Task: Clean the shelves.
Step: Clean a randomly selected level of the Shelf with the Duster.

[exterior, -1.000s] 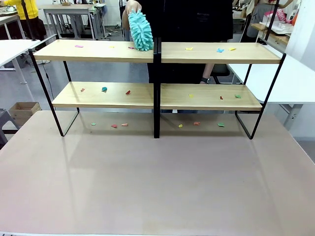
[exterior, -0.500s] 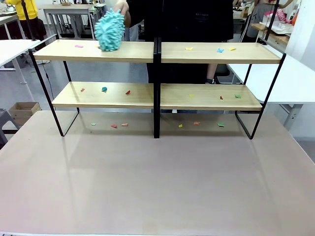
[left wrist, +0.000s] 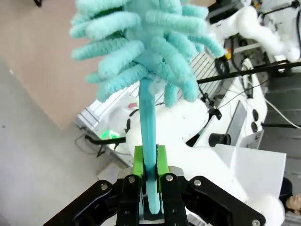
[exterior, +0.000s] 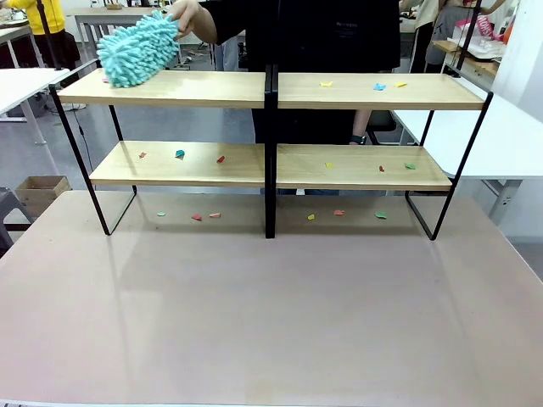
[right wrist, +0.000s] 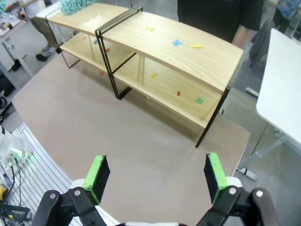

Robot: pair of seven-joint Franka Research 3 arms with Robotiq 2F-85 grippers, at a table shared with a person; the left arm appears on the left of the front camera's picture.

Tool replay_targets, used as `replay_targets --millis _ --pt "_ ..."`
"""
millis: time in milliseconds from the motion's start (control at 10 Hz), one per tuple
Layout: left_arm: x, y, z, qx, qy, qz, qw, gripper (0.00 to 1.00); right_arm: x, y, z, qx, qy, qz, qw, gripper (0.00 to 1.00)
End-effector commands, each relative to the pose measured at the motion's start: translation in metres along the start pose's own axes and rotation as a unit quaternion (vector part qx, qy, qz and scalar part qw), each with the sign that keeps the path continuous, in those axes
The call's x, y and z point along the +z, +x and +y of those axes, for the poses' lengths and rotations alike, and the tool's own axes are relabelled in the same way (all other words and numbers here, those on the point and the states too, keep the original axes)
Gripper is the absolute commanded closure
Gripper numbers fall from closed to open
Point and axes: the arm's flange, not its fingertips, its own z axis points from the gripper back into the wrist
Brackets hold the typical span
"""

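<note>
Leftward along the top tier, the person's hand point(exterior: 188, 19) has swept a fluffy teal chenille duster point(exterior: 136, 51) from near the central post to the left end of the long two-tier light-wood shelves point(exterior: 365, 97) on a black metal frame, which stand at the far side of the pinkish table point(exterior: 271, 322). Small coloured paper scraps point(exterior: 379, 86) dot the boards. The left gripper point(left wrist: 149, 181) clamps the slim handle of a second teal duster point(left wrist: 141, 42); the right gripper point(right wrist: 155, 172) hangs spread wide above the table.

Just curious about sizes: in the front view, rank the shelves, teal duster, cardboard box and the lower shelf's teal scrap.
1. shelves
2. duster
3. cardboard box (partly hidden, so a close call)
4. teal scrap
</note>
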Motion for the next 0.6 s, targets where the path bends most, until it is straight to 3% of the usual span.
replay_targets --millis 0,100,200,300,500 --pt "0.073 -0.027 -0.059 0.016 0.013 0.024 1.000 0.88 0.000 0.001 0.000 0.001 0.002 -0.002 1.000 0.00" --pt "0.073 -0.027 -0.059 0.037 0.014 0.016 0.999 0.88 0.000 0.001 0.000 0.001 0.002 -0.002 1.000 0.00" --pt "0.068 -0.023 -0.054 0.046 0.008 0.046 0.998 0.88 0.000 0.001 0.000 0.001 0.002 -0.002 1.000 0.00" --pt "0.000 0.016 -0.030 0.018 0.022 0.009 1.000 0.88 0.000 0.001 0.000 0.001 0.002 -0.002 1.000 0.00" --pt "0.000 0.016 -0.030 0.018 0.022 0.009 1.000 0.88 0.000 0.001 0.000 0.001 0.002 -0.002 1.000 0.00"
